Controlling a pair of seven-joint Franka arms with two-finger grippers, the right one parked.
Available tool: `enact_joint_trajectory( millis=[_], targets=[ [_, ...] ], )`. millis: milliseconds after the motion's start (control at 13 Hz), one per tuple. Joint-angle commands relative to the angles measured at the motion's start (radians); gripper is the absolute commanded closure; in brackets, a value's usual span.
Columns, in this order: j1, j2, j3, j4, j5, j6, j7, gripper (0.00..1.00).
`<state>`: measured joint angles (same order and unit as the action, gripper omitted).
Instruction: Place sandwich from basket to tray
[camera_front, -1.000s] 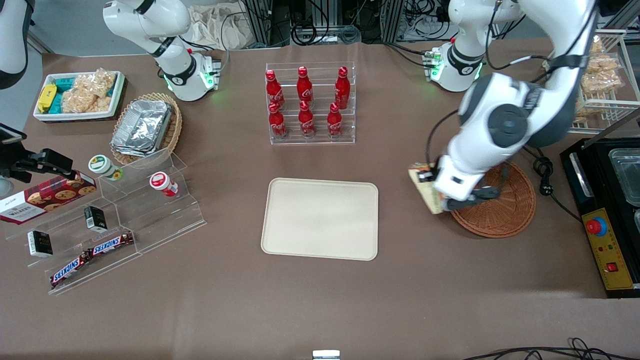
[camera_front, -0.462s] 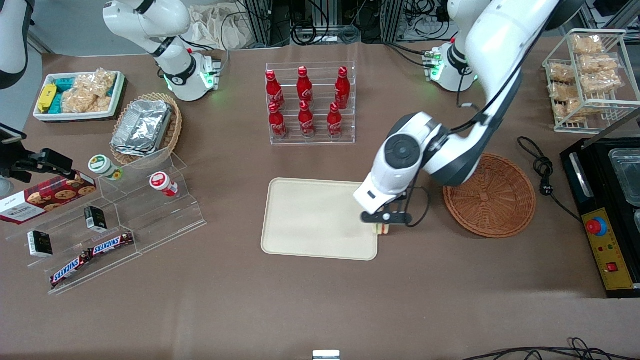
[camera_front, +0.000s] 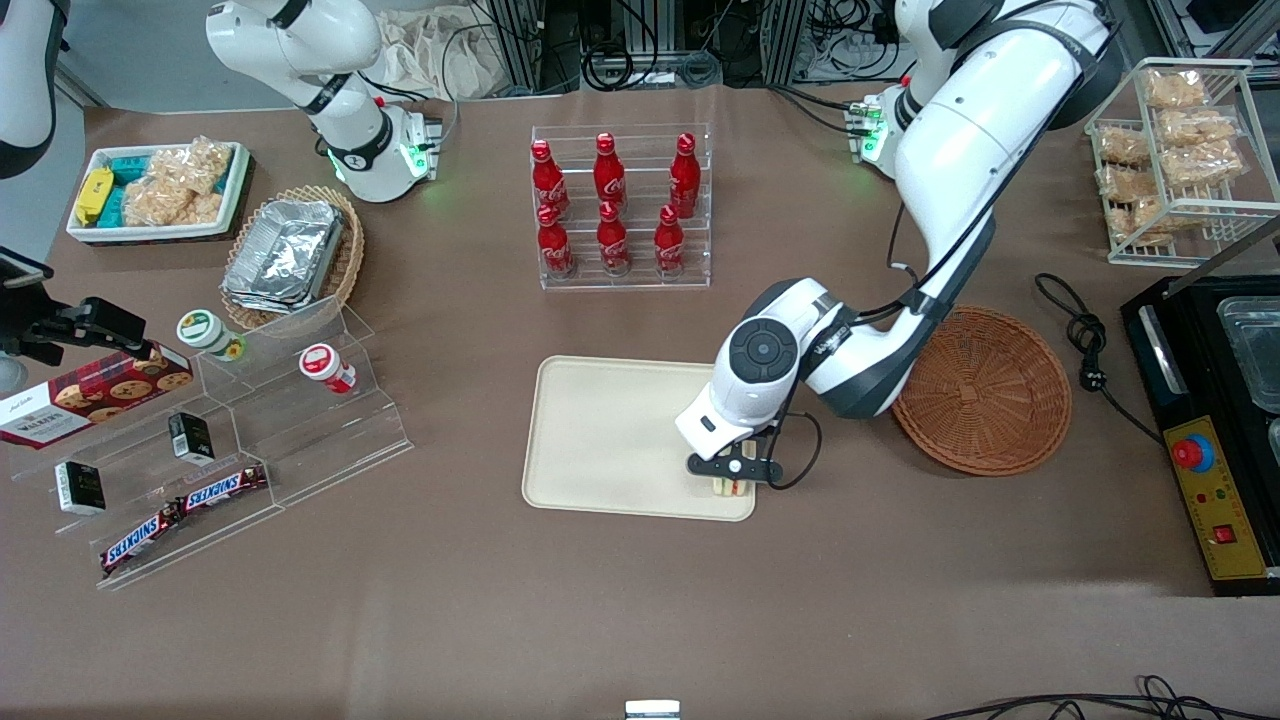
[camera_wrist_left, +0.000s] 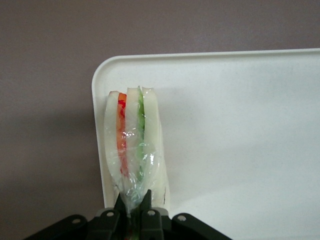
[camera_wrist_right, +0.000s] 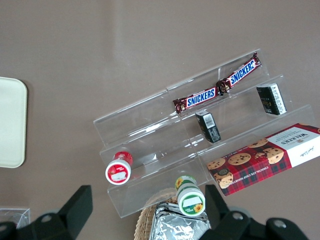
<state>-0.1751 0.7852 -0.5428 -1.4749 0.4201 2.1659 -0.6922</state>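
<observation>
Gripper low over tray, fingers pinching wrapped sandwich at the tray's corner nearest the basket. Risk: released here, could tip over the low rim.

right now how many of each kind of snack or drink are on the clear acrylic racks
Red cola bottles: 6
Snickers bars: 2
Small black boxes: 2
Round lidded cups: 2
Red cookie boxes: 1
Total: 13

Not counted: the plastic-wrapped triangular sandwich, held by the left gripper over a corner of the cream-beige rectangular tray.
</observation>
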Motion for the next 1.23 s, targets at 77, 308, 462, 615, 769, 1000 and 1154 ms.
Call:
enact_joint_trajectory(
  millis=[77, 308, 462, 615, 769, 1000, 1154],
  targets=[
    [-0.017, 0.009, 0.006, 0.031, 0.003, -0.015, -0.085, 0.03],
    [-0.011, -0.016, 0.0, 0.045, -0.023, -0.186, -0.107, 0.01],
    [-0.003, -0.075, 0.003, 0.1, -0.105, -0.355, -0.096, 0.01],
    [0.058, -0.163, 0.0, 0.111, -0.118, -0.495, -0.05, 0.01],
    [0.11, -0.271, 0.003, 0.102, -0.148, -0.61, -0.044, 0.01],
    [0.195, -0.388, 0.004, 0.096, -0.152, -0.751, -0.034, 0.01],
    [0.259, -0.429, 0.004, 0.091, -0.156, -0.762, 0.078, 0.01]
  ],
)
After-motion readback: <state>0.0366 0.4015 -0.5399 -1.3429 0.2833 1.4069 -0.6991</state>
